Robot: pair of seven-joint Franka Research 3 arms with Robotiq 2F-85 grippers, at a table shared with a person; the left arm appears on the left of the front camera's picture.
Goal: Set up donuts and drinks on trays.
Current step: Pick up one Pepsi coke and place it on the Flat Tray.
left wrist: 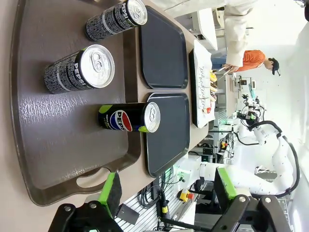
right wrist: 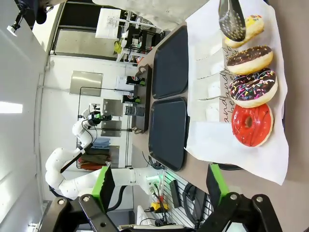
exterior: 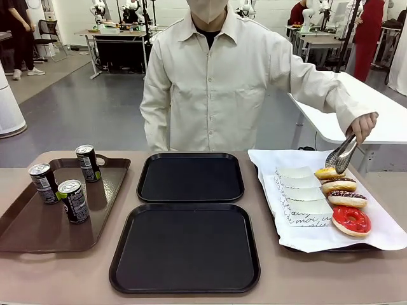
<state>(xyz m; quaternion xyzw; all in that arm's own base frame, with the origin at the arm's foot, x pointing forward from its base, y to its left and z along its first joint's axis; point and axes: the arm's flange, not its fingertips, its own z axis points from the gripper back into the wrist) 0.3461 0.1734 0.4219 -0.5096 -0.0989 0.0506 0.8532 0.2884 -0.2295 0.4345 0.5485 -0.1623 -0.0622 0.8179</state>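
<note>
Smooth black trays (exterior: 184,248), shiny cans (exterior: 74,201), ring donuts (exterior: 351,220); tongs (exterior: 341,155) hide one donut's end. Left gripper (left wrist: 167,189), right gripper (right wrist: 159,181): fingers apart.

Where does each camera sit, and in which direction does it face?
Front view: on the robot's side, facing across the table at the person, who holds tongs.
Left wrist view: on that wrist, looking at cans on the brown tray; the left hand, open, at the bottom.
Right wrist view: on that wrist, over the donuts; the right hand, open, at the bottom.
Shared: all three show both black trays.
</note>
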